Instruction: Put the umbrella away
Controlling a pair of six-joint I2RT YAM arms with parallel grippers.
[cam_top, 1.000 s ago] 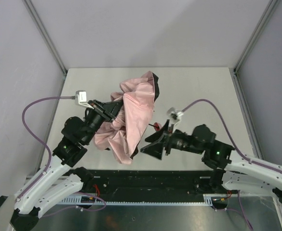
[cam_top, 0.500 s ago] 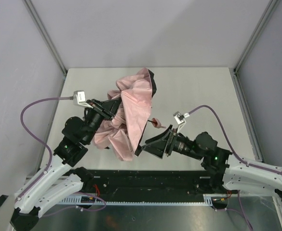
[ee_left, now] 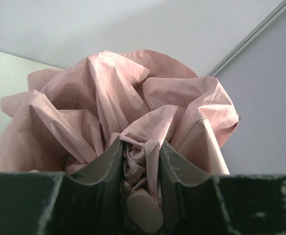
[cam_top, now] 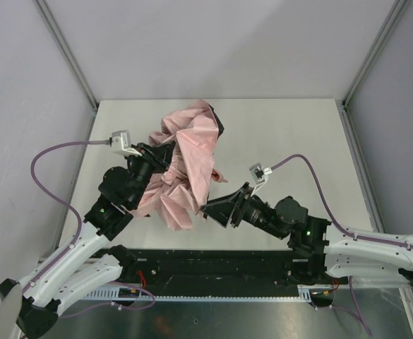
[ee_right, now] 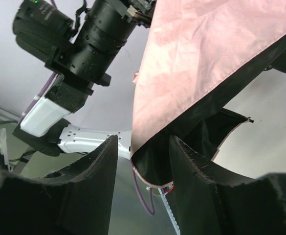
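Note:
The umbrella (cam_top: pixel 188 159) is a crumpled pale pink canopy with a dark lining, lifted above the middle of the table. My left gripper (cam_top: pixel 162 157) is shut on its folds at the left side; in the left wrist view the fabric (ee_left: pixel 133 103) bunches between the fingers with a round pink end (ee_left: pixel 143 209) deep between them. My right gripper (cam_top: pixel 210 210) is open, its jaws either side of the canopy's lower dark edge (ee_right: pixel 182 142) without pinching it. The shaft is hidden; a small pink-red piece (cam_top: pixel 218 177) shows beside the canopy.
The grey tabletop (cam_top: pixel 291 134) is bounded by pale walls and metal corner posts. A black rail (cam_top: pixel 220 265) runs along the near edge by the arm bases. The left arm (ee_right: pixel 84 44) fills the upper left of the right wrist view.
My right gripper has begun closing around the canopy's lower edge. My left gripper has shifted slightly up and left, and the canopy has shifted slightly left.

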